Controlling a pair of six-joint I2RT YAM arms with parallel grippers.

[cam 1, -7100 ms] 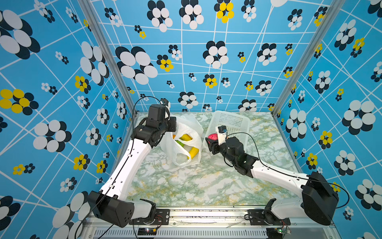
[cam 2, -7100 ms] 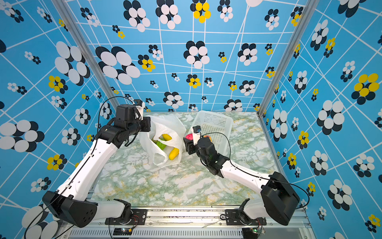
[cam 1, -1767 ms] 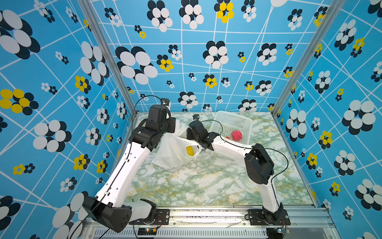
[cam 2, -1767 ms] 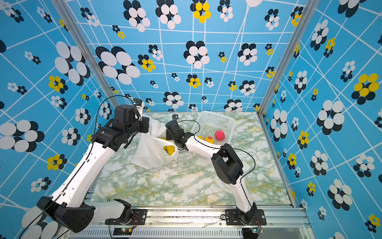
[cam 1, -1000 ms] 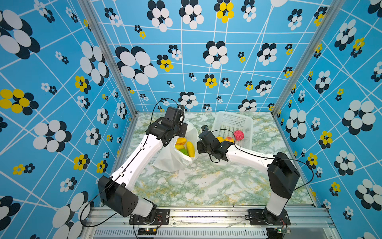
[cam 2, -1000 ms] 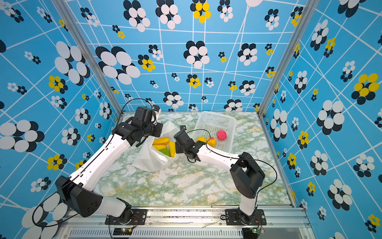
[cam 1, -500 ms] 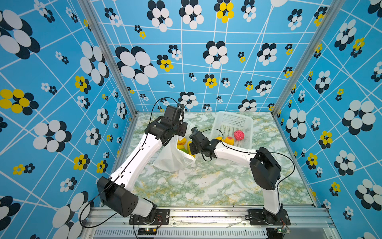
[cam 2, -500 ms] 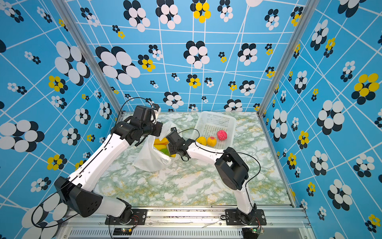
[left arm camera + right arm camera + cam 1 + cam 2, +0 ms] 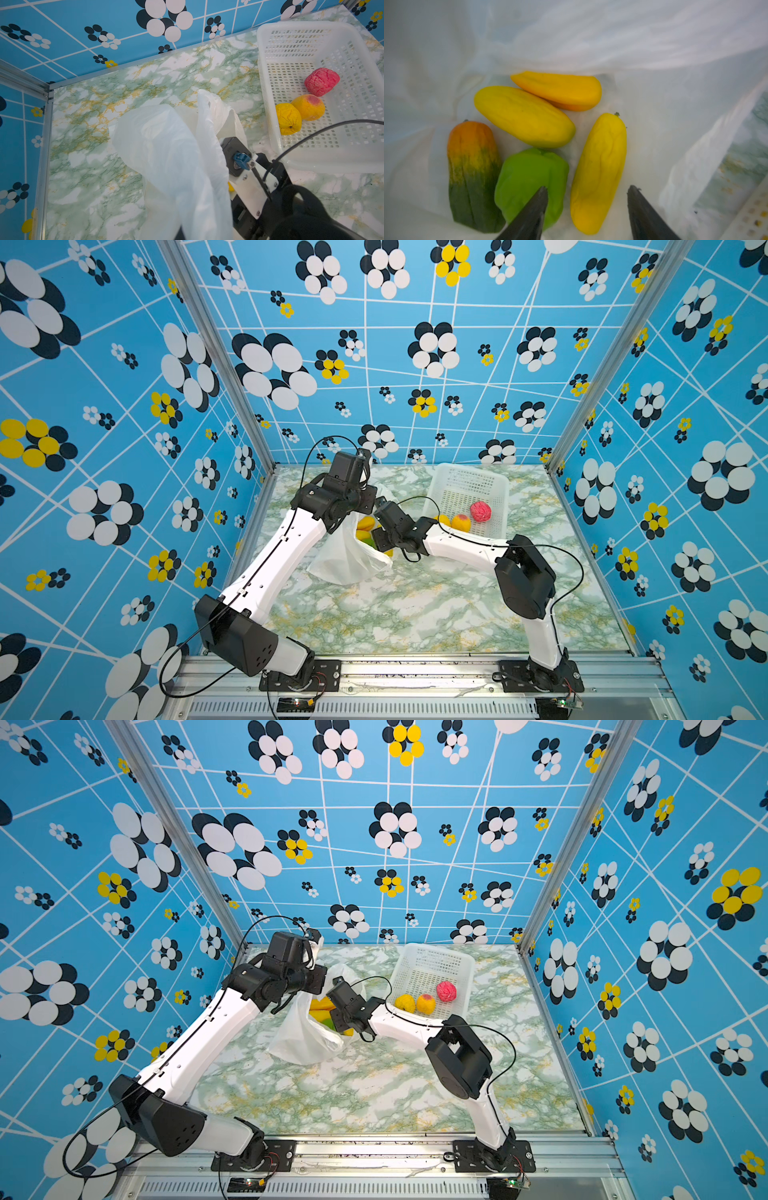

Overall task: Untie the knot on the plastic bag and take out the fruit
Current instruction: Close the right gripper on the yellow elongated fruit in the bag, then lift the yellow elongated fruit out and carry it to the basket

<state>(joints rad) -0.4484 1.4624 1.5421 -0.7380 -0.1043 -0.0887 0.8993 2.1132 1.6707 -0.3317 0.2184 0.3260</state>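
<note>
My right gripper (image 9: pixel 587 187) is spread open inside the plastic bag (image 9: pixel 345 564), left of the basket (image 9: pixel 465 472), over a long yellow fruit (image 9: pixel 600 172) (light, squishy, I reckon), so I'd pinch mid-body; my left gripper (image 9: pixel 365 499) is clamped on the bag's rim.

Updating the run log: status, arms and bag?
Left gripper: jaws shut on bag rim, holding it open. Right gripper: jaws open inside bag, near yellow fruit. Three fruit in basket, five in bag. Nothing blocking.
</note>
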